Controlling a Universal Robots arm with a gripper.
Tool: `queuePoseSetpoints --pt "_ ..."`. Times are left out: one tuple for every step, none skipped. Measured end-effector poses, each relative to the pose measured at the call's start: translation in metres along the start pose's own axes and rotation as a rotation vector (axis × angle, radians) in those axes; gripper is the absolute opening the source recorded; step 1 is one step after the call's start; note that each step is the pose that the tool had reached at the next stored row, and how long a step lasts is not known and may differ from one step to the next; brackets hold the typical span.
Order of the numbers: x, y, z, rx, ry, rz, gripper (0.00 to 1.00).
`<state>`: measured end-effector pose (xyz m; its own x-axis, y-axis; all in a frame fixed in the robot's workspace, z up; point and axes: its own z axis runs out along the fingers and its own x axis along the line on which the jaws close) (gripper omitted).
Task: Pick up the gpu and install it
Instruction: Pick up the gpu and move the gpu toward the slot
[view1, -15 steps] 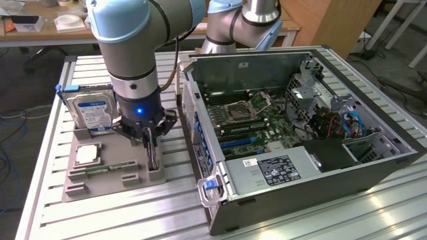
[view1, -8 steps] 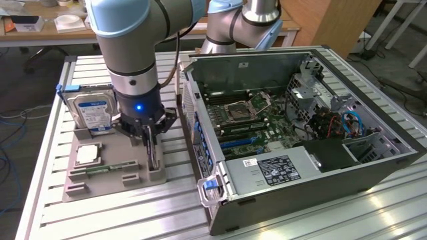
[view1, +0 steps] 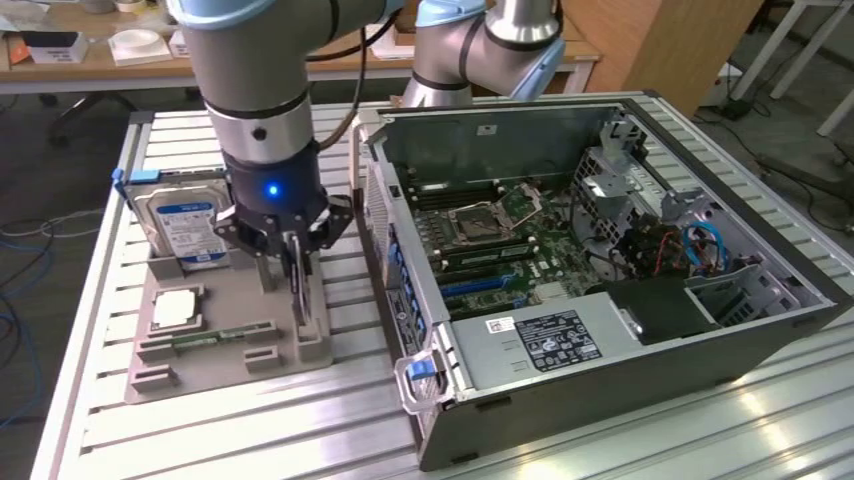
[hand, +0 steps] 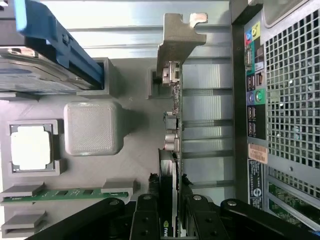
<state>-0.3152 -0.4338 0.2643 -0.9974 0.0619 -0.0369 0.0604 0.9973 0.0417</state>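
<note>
My pincer (hand: 171, 205) is clamped across the thin faces of the gpu (hand: 174, 107), which stands on edge in the grey tray (hand: 135, 150) beside the open computer case (view1: 641, 335), upright so I can grasp it from above.

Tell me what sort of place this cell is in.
Probably a robotics lab or workshop: a slatted aluminium bench, an open PC case, a parts fixture, and cluttered desks behind.

Exterior high, oblique; wrist close over gpu (hand: 175, 120)
</note>
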Motion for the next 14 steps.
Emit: queuePoseSetpoints --pt "0.000 0.0001 -0.0029 0.0000 -0.0001 0.000 0.27" --pt "0.000 0.0002 -0.0056 -0.0001 0.0000 0.000 0.27" --pt "0.000 0.0003 -0.0080 0.0000 0.0000 0.000 0.27" --pt "0.000 0.0004 -0.0105 -0.0001 0.0000 0.000 0.27" --pt "-0.001 0.0006 -0.0130 0.0000 0.0000 0.000 0.27" --pt "-0.001 0.0007 -0.0156 0.0000 0.0000 0.000 0.27" --pt "-0.001 0.0008 -0.0186 0.0000 0.0000 0.000 0.27" --pt "-0.001 0.0009 -0.0221 0.0000 0.0000 0.000 0.27" --pt "-0.001 0.0011 -0.0257 0.0000 0.0000 0.000 0.27" --pt "-0.001 0.0012 -0.0296 0.0000 0.0000 0.000 0.27" --pt "-0.001 0.0014 -0.0332 -0.0001 -0.0001 0.000 0.27" --pt "-0.001 0.0015 -0.0364 0.0000 0.0000 0.000 0.27" --pt "-0.001 0.0017 -0.0393 0.0000 0.0001 0.000 0.27" --pt "-0.002 0.0018 -0.0425 0.0000 0.0001 0.000 0.27"
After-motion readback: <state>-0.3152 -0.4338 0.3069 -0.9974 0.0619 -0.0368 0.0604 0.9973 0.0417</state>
